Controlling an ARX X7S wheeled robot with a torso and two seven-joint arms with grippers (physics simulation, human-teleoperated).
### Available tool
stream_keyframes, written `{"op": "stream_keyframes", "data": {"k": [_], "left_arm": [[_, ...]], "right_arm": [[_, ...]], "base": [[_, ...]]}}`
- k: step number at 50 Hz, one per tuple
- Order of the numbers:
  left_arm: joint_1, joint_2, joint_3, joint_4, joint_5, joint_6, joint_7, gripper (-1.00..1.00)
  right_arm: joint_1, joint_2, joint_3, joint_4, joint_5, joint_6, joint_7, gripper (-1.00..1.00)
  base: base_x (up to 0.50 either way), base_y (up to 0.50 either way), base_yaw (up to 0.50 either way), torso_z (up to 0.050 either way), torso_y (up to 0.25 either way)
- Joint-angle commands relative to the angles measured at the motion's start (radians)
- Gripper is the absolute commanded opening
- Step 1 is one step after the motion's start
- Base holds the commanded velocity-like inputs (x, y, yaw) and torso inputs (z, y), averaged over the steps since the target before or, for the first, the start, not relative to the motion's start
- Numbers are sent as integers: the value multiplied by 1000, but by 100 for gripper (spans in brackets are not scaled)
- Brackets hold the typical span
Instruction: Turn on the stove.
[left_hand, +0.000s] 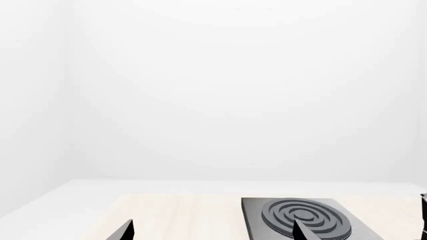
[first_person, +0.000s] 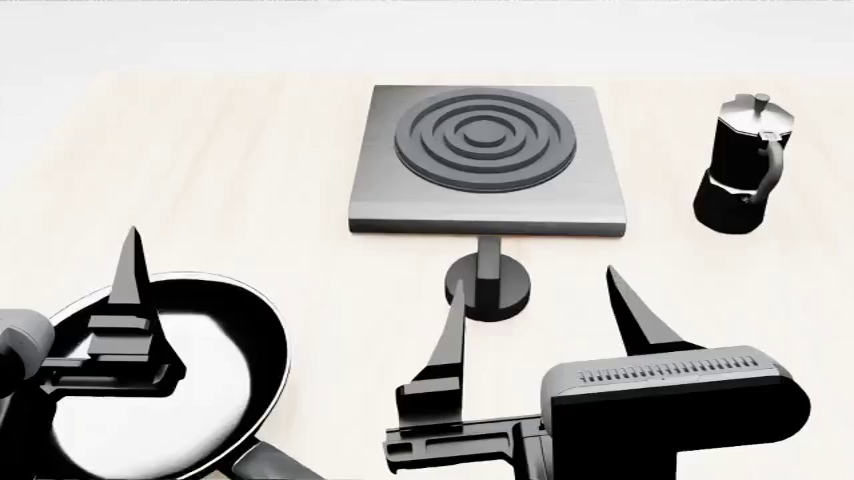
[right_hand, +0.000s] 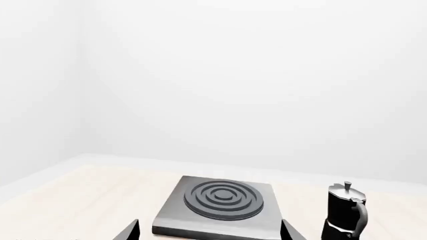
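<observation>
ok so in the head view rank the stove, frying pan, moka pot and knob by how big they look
1. stove and frying pan: look about alike; the pan is nearer the camera, cut by the frame and partly behind the left hand, so I won't rank them
2. moka pot
3. knob

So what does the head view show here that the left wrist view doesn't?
Only the head view shows the stove's knob, the frying pan, the moka pot, and the right gripper, open just short of the knob. Only the left wrist view shows the white back wall. Both show the stove with its ring burner, the pale table, and the left gripper's fingers.
</observation>
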Motion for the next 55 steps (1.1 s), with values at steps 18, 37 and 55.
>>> {"op": "stream_keyframes", "data": {"k": [18,37,55], "left_arm": [[-2,-11,11,-12,-10,16,-11,100],[-4,-19,16,-15,-18,19,-20,100],[-1,-27,18,-1,-30,17,-29,100]], "right_arm": [[2,12,-8,8,13,-11,14,100],[6,20,-16,11,18,-12,25,100],[0,7,-20,90,31,-43,25,100]], "base": [[308,0,0,0,0],[308,0,0,0,1],[169,0,0,0,0]]}}
